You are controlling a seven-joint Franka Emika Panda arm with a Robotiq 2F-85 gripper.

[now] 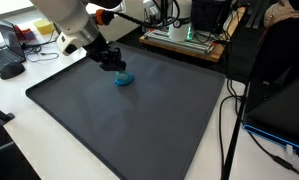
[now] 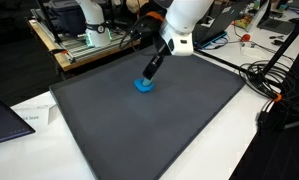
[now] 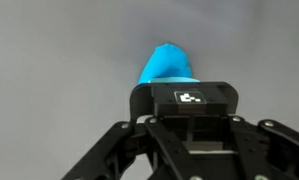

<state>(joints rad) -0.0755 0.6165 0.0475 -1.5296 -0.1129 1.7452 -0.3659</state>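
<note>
One small blue object (image 1: 123,79) sits at the tips of the fingers (image 1: 116,68), resting on the dark grey mat (image 1: 139,125) that covers the surface. In both exterior views the fingers (image 2: 148,77) come down at a slant and hold a pale teal object that meets the blue one (image 2: 144,86) from above, so that the blue one lies just under and slightly ahead of the fingertips. They are only partly drawn in and appear to be gripping the pale teal object above the blue one, though the contact itself is too small to make out clearly. In the wrist view the blue object (image 3: 169,65) pokes out beyond the black gripper body, with plain grey mat (image 3: 49,60) all around it. Behind the fingers, well apart from them, cables (image 2: 274,80) trail off the mat's edge.
</note>
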